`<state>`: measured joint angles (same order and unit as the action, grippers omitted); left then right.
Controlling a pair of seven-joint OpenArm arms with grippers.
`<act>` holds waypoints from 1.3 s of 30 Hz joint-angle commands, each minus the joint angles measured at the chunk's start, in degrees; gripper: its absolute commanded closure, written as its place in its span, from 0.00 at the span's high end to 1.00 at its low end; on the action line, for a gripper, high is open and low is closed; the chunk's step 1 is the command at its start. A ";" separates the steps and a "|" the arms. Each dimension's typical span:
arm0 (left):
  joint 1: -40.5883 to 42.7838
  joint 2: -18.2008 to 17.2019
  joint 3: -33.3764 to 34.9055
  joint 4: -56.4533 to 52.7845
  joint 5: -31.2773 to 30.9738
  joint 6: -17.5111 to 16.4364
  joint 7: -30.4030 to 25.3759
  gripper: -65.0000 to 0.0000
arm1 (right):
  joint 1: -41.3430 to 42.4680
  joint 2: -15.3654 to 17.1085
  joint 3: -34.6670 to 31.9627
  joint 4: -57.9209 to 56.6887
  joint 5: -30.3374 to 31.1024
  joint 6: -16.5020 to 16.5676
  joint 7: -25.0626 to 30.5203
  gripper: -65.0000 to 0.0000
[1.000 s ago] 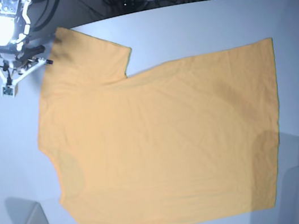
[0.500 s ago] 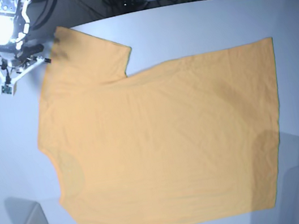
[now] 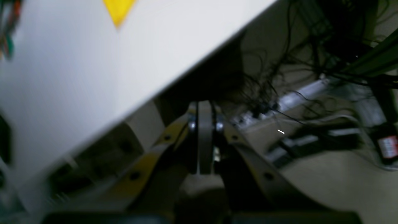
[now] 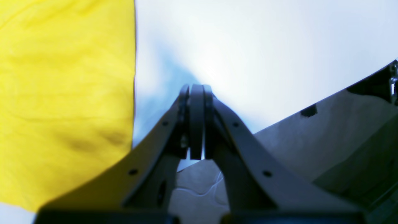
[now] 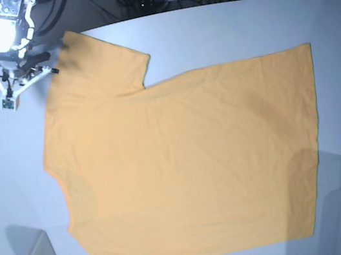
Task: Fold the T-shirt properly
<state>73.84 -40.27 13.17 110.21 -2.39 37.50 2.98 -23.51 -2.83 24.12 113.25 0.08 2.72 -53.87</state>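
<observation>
Lying flat: smooth orange cotton T-shirt [image 5: 183, 164]

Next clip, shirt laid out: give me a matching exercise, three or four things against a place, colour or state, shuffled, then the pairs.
Things:
1. T-shirt
2. table
3. right gripper
4. left gripper

Descriptions:
A. white, carries the garment
B. fingers shut, over bare table just beside the shirt's edge
C. light orange, spread flat
D. fingers shut, past the table's edge with cables behind

Pairs: 1-C, 2-A, 3-B, 4-D
</observation>
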 commanded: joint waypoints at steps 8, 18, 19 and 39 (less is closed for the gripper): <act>1.16 1.72 -0.38 2.89 -8.02 0.61 -11.73 0.00 | 4.21 -4.33 6.69 0.99 0.06 12.62 0.55 0.00; -1.27 9.11 -19.37 2.89 -25.52 2.50 -17.27 0.00 | 5.35 -4.69 7.84 0.81 0.23 13.06 0.55 0.00; -1.18 9.46 -22.36 2.89 -28.51 2.50 -17.27 0.00 | 5.53 -4.69 7.84 0.81 1.29 13.06 0.55 0.00; -21.58 33.90 -53.21 3.24 3.93 -16.00 -5.14 0.00 | 9.84 -4.77 8.28 0.02 10.60 12.80 -10.18 0.61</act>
<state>50.96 -6.46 -39.59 112.77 1.83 19.31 -1.76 -14.02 -7.75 32.32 112.44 10.26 15.51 -64.79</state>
